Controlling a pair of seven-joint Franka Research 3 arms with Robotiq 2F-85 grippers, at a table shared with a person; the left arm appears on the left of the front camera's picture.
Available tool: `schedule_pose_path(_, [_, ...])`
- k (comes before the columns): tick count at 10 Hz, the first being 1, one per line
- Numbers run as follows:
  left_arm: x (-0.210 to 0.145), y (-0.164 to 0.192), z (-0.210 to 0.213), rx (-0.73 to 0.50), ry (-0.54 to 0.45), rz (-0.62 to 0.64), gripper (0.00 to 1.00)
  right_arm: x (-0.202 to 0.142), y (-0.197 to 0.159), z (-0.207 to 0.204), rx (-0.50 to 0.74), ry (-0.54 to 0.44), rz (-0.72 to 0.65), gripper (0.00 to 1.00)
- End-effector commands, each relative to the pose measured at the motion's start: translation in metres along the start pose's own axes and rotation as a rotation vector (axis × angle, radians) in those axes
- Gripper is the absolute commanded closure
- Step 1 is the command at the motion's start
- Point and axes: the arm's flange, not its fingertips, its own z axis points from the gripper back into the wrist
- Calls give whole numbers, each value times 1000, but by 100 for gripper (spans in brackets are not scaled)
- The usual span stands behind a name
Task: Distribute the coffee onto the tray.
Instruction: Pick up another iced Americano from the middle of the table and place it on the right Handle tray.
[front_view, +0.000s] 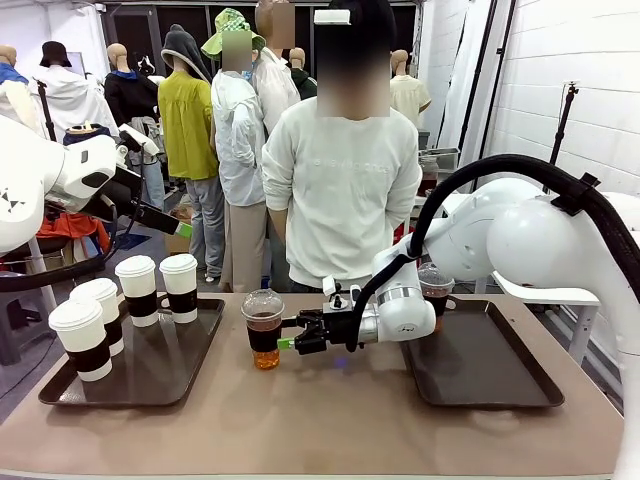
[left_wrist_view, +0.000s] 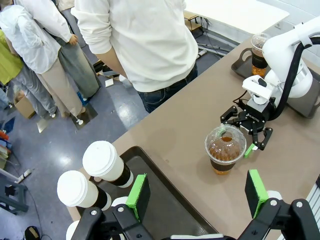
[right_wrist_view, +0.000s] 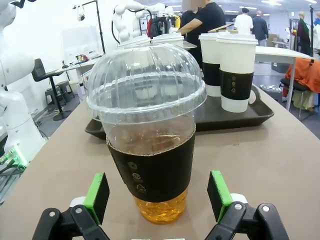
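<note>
A clear dome-lidded coffee cup (front_view: 264, 338) of amber liquid with a dark sleeve stands on the bare table between the two trays. My right gripper (front_view: 291, 336) is level with it, open, its green pads (right_wrist_view: 98, 196) on either side of the cup (right_wrist_view: 150, 145) and just short of it. In the left wrist view that gripper (left_wrist_view: 248, 129) sits right beside the cup (left_wrist_view: 225, 149). Another clear cup (front_view: 436, 290) stands on the right tray (front_view: 500, 385). Several white paper cups (front_view: 82, 338) fill the left tray (front_view: 175, 370). My left gripper (left_wrist_view: 197, 192) hangs open and empty above the left tray.
A person in a white sweater (front_view: 340, 190) stands at the far edge of the table, hands out of sight. Bare table lies between the trays and along the front edge. The right arm's elbow and cable (front_view: 530, 235) loom over the right tray.
</note>
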Motion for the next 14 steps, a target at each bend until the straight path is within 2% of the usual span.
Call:
schedule_pose_path(1, [-1, 0, 0, -11, 0, 3, 0, -1, -6, -12, -28, -9, -25, 0])
schedule_pose_path(14, [-1, 0, 0, -11, 0, 3, 0, 2, -5, -48, 41, -11, -45, 0])
